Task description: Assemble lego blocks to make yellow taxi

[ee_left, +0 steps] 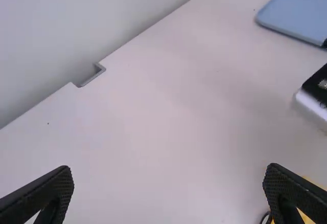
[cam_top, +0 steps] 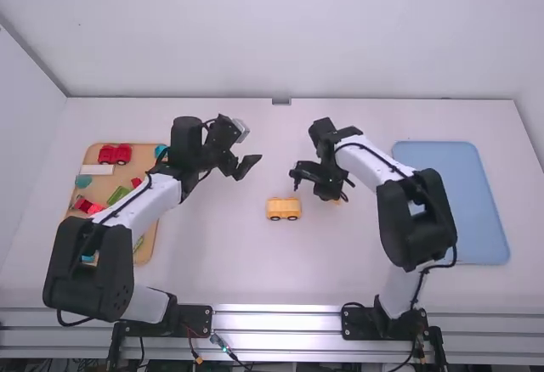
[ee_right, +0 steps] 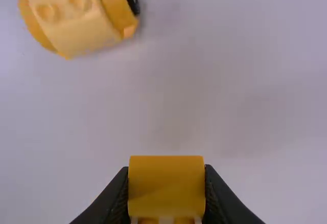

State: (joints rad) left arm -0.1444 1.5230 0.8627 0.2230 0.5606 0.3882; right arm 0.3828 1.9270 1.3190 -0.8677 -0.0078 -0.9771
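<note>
The taxi (cam_top: 283, 209) sits on the worktop (cam_top: 204, 262) at the middle of the high view, a low yellow body; in the right wrist view, studs show on top of it at the upper left. The base looks built, and the upper part seems still to be added. The right claw (ee_right: 166, 180) is closed on a yellow block (ee_right: 166, 193), probably the next piece, held apart from the taxi; fitting it onto the studs would need careful lining up. The left claw (ee_left: 168, 173) is empty, its fingers spread, left of centre in the high view. Pale and smooth, the worktop carries a tan tray (cam_top: 149, 243) at the left, with red blocks (cam_top: 115, 154), a white block (cam_top: 97, 169) and green pieces (cam_top: 117, 195), and a blue tray (cam_top: 450, 202) at the right. A plain white wall (cam_top: 280, 32) rises behind, and metal rails (cam_top: 276, 319) run along the bottom.
</note>
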